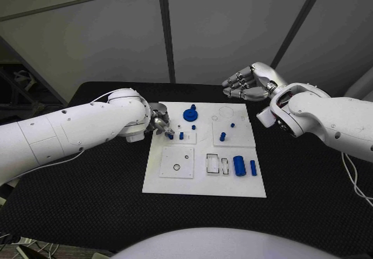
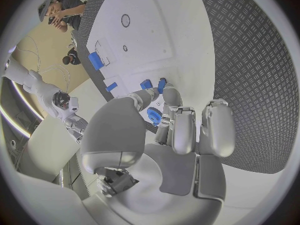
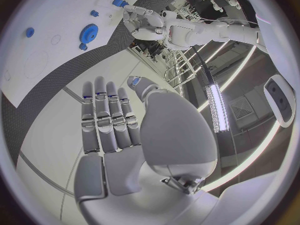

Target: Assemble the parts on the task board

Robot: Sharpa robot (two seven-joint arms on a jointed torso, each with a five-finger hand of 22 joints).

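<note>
- The left hand [image 1: 159, 121] is low over the left edge of the white board [image 1: 204, 186], about level with the small blue pegs
- Its fingers [image 2: 182, 130] curl down towards a short blue peg [image 1: 170, 136] at the board's left side; I cannot tell whether they are grasping it or just touching it
- A second short peg [image 1: 182, 136] stands just beside the first, and the blue gear [image 1: 190, 114] sits on the board a little farther back, near the hand
- Near the middle of the board two more blue pegs [image 1: 222, 137] stand on a raised white tile
- At the front right of the board a thick blue cylinder [image 1: 240, 165] lies beside a thinner blue pin [image 1: 253, 168], next to a slotted tile
- The right hand [image 1: 247, 82] is raised behind the board's far right corner, above the black bench [image 1: 77, 205], fingers [image 3: 106, 117] released, straight, side by side, holding nothing
</note>
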